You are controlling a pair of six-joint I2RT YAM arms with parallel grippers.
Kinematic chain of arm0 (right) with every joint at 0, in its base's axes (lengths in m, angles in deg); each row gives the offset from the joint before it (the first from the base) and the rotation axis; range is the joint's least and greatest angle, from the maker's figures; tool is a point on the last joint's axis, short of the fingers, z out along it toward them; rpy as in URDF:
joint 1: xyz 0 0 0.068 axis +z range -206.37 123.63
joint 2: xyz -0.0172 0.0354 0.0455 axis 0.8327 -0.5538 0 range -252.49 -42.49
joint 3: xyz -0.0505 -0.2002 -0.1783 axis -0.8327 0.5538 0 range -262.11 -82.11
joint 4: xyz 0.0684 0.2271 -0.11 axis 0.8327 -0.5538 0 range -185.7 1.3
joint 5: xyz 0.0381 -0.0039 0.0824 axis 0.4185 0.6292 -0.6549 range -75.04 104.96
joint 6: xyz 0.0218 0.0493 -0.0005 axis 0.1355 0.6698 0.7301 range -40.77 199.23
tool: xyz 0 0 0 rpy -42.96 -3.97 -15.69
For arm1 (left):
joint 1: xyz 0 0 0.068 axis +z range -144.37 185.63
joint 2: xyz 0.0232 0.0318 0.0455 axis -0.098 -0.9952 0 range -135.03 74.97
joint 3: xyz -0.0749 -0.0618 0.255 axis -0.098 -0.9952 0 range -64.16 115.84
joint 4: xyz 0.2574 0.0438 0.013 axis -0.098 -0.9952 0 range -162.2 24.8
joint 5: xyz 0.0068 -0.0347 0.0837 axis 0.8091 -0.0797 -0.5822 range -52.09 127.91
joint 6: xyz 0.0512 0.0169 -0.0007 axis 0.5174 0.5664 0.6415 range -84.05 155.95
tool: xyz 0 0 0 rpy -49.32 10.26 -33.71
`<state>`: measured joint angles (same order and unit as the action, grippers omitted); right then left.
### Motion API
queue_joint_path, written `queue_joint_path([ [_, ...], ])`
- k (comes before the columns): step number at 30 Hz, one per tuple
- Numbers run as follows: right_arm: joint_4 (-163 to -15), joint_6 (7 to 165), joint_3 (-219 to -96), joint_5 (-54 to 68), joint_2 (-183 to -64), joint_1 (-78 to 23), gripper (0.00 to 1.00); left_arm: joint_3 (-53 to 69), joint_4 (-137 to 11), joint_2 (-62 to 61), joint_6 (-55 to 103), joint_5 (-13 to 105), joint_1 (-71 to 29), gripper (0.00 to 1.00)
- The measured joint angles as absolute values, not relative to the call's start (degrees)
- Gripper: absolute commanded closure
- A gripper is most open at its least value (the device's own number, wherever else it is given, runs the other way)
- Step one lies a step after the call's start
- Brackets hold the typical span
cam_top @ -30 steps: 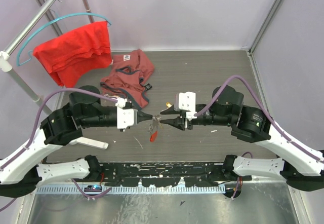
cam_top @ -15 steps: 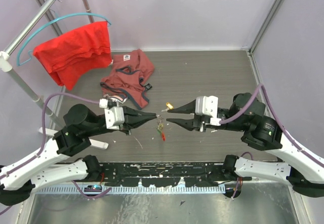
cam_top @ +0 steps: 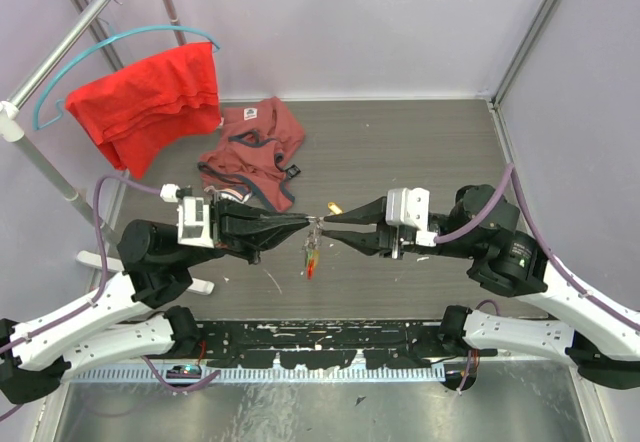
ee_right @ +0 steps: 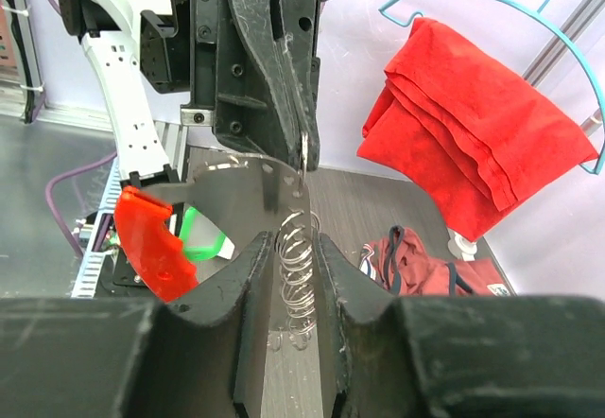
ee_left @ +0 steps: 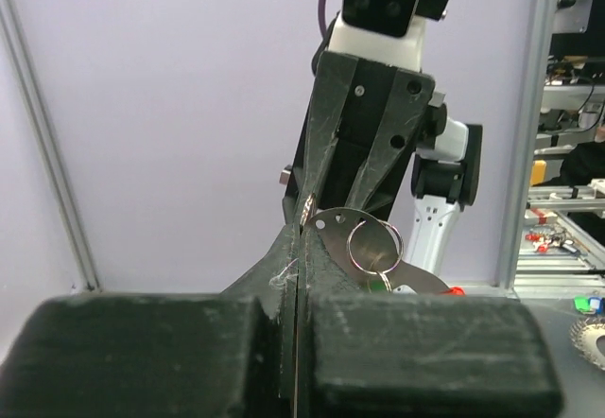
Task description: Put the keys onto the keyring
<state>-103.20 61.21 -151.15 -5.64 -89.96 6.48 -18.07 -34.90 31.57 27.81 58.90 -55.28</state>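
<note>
The keyring [cam_top: 314, 227] is hanging in the air above the middle of the table [cam_top: 420, 152], between the two arms' fingertips. I am watching the left gripper [cam_top: 303, 223] pinching it. In the left wrist view the fingers [ee_left: 378, 342] are pressing together on the edge of a thin flat metal plate that is carrying the wire ring [ee_left: 374, 245]. The right gripper [cam_top: 329, 224] is reaching in from the opposite side, tip to tip with the left. In its own view its jaws are standing narrow with the coiled ring [ee_right: 298, 267] sitting between them. I cannot tell whether the pads are actually pressing on the wire. The red tag [ee_right: 151, 243] and a green-headed key [ee_right: 203, 238] are dangling together below the plate. In the top view they are showing as a small red streak under the fingertips. A gold-headed key [cam_top: 332, 206] is lying on the table just beyond the grippers.
</note>
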Motion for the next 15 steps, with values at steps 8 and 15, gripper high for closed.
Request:
queue_joint_path([
  [8,-100.4,62.1,-150.7,-6.3,-89.6,6.5,0.71,-18.1,-31.7,31.5,26.0,59.9,-55.3,1.0],
  [15,-95.6,63.7,-148.6,-7.0,-89.8,6.5,0.74,-18.6,-30.8,31.0,25.4,60.0,-55.3,1.0],
])
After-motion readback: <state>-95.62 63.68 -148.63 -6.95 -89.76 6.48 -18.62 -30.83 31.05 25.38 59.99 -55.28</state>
